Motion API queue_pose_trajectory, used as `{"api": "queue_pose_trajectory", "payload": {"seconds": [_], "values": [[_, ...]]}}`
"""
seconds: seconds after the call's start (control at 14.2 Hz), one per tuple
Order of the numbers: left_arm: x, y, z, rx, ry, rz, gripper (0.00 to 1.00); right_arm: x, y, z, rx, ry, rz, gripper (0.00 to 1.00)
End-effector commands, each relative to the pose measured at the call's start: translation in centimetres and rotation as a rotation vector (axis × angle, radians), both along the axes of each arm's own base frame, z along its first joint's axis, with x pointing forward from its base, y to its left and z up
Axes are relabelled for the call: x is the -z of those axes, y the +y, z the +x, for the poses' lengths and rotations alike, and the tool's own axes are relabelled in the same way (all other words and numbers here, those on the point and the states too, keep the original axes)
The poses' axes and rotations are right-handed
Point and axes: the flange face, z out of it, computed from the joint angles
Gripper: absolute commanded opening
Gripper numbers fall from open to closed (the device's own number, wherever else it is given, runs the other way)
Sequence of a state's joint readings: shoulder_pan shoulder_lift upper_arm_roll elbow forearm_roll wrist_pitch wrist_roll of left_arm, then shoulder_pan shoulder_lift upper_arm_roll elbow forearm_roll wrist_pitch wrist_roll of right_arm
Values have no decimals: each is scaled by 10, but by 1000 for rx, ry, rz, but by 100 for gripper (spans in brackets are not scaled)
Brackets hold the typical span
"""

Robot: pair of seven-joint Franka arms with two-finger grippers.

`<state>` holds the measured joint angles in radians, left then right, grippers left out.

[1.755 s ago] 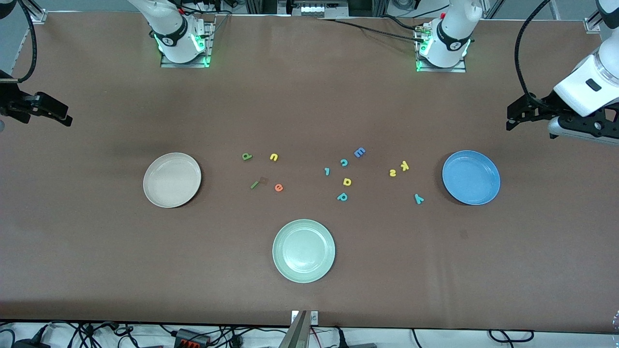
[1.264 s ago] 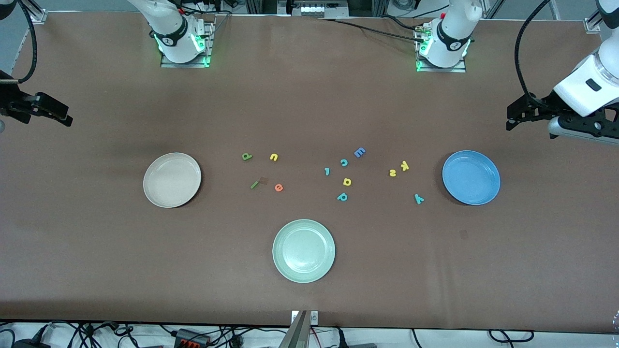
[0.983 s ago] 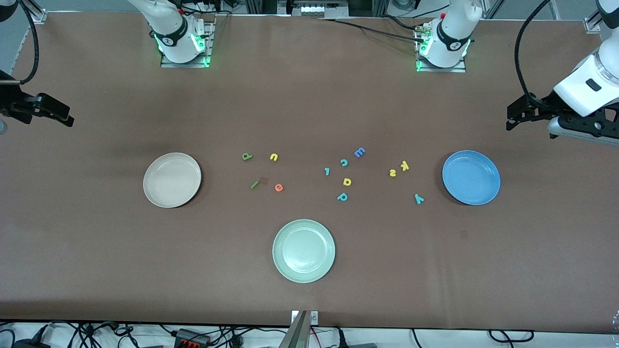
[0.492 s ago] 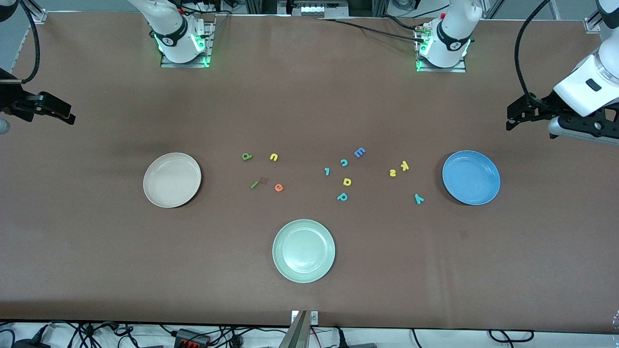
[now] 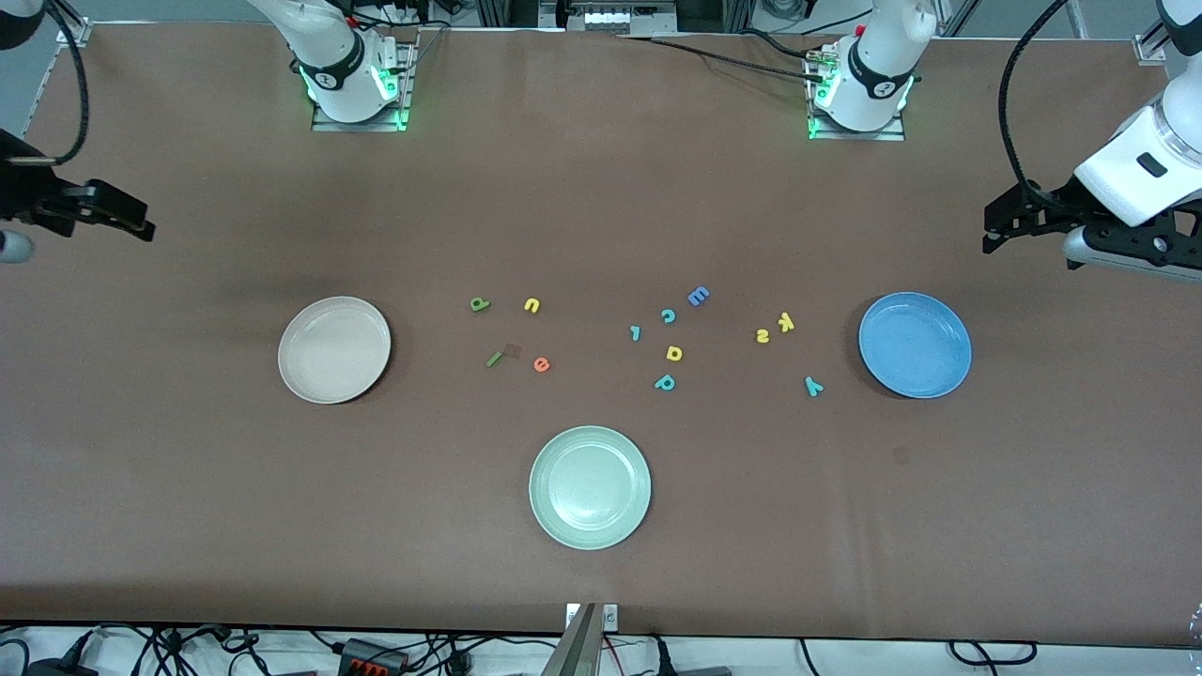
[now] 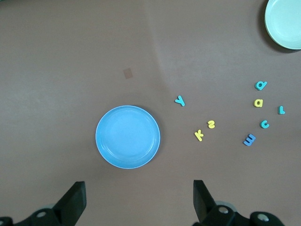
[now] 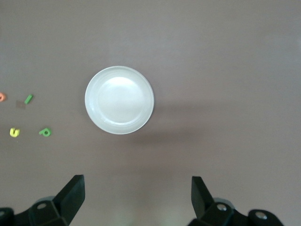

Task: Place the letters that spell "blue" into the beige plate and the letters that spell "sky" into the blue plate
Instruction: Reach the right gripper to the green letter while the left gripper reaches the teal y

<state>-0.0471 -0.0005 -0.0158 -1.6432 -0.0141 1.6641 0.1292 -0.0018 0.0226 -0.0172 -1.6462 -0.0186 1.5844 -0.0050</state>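
Note:
The beige plate lies toward the right arm's end, the blue plate toward the left arm's end. Between them, on the table, lie the dark green b, yellow u, green l and orange e. Closer to the blue plate are the yellow s, yellow k and teal y. My right gripper hangs open and empty over the table's end, with the beige plate in its wrist view. My left gripper is open, empty, beside the blue plate.
A pale green plate sits nearest the front camera. In the middle of the table lie a blue m, teal c, a small teal letter, yellow a and teal p. A small brown patch lies next to the l.
My right gripper has drifted a little inward from the table's end, toward the middle. The left arm, the plates and the letters have not moved.

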Motion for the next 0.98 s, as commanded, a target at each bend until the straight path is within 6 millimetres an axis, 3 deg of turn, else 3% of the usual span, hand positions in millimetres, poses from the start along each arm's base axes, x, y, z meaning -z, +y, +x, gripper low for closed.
{"api": "queue_pose_trajectory", "payload": {"seconds": [0.0, 0.21, 0.42, 0.63, 0.77, 0.91], "values": [[-6, -1, 2, 15, 6, 4, 100, 45, 50, 9, -66, 81, -2, 100], [-5, 0, 2, 14, 7, 4, 100, 87, 131, 13, -76, 121, -27, 100], [-5, 0, 2, 12, 7, 4, 100, 123, 183, 15, -96, 129, -37, 100], [-6, -1, 2, 17, 6, 2, 100, 169, 224, -4, -146, 116, -39, 100], [-2, -6, 3, 19, 13, 5, 100, 201, 234, -15, -152, 114, -10, 100], [15, -7, 11, 22, 42, 7, 100, 232, 249, -25, -177, 114, -10, 100]]}}
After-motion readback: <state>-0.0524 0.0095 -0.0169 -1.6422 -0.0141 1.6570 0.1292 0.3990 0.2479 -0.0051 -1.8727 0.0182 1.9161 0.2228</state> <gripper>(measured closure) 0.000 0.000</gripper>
